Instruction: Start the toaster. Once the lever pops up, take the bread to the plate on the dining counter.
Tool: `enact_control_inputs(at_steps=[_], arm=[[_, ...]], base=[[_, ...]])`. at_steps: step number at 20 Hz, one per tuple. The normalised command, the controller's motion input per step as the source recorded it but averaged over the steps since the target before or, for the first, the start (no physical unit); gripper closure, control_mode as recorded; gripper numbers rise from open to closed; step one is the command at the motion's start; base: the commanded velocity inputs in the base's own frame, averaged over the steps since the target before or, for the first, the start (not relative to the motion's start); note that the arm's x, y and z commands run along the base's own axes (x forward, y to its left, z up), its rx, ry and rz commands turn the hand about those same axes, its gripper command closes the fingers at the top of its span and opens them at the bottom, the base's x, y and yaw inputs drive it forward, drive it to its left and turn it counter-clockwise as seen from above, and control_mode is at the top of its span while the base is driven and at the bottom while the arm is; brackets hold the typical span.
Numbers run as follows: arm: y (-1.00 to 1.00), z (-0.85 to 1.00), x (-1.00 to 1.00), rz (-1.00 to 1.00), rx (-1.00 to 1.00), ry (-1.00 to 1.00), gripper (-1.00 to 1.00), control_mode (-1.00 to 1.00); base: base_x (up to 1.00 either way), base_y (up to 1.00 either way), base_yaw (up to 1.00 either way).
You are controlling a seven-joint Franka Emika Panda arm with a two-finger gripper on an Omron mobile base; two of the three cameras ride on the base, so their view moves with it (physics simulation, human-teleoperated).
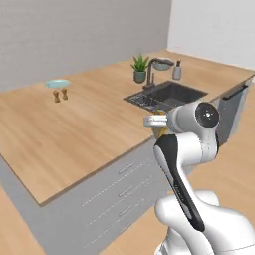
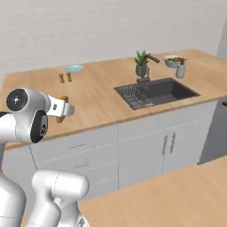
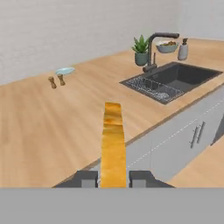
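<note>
My gripper (image 3: 113, 178) is shut on the bread (image 3: 113, 144), a tan slice with a golden crust seen edge-on and standing up between the two fingers. From the base cameras, the gripper (image 1: 155, 122) (image 2: 66, 109) hovers at the near edge of the dining counter (image 1: 74, 134) (image 2: 97, 99), with the bread (image 1: 160, 130) (image 2: 62, 117) poking out below the hand. Far back on the counter's left side lies the small pale blue-green plate (image 1: 58, 83) (image 2: 75, 68) (image 3: 64, 71), well away from the gripper. The toaster is out of view.
Two small brown shakers (image 1: 60, 95) (image 3: 57, 81) stand just in front of the plate. To the right are a dark sink (image 3: 175, 78) with a faucet (image 3: 153, 48), a potted plant (image 3: 141, 50), a bowl (image 3: 167, 46) and a soap bottle (image 3: 183, 50). Grey drawers (image 1: 119, 191) face the robot.
</note>
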Motion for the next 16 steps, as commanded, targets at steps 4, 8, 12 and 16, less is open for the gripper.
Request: enact_control_inputs(at_steps=[4, 8, 12, 16], arm=[[0.0, 0.0, 0.0, 0.0, 0.0, 0.0, 1.0, 1.0], [0.0, 0.0, 0.0, 0.0, 0.0, 0.0, 1.0, 1.0], [0.0, 0.0, 0.0, 0.0, 0.0, 0.0, 1.0, 1.0], [0.0, 0.0, 0.0, 0.0, 0.0, 0.0, 1.0, 1.0]], base=[[-0.1, 0.41, 0.92], [0.1, 1.0, 0.32], [0.25, 1.0, 0.1], [0.46, 1.0, 0.07]])
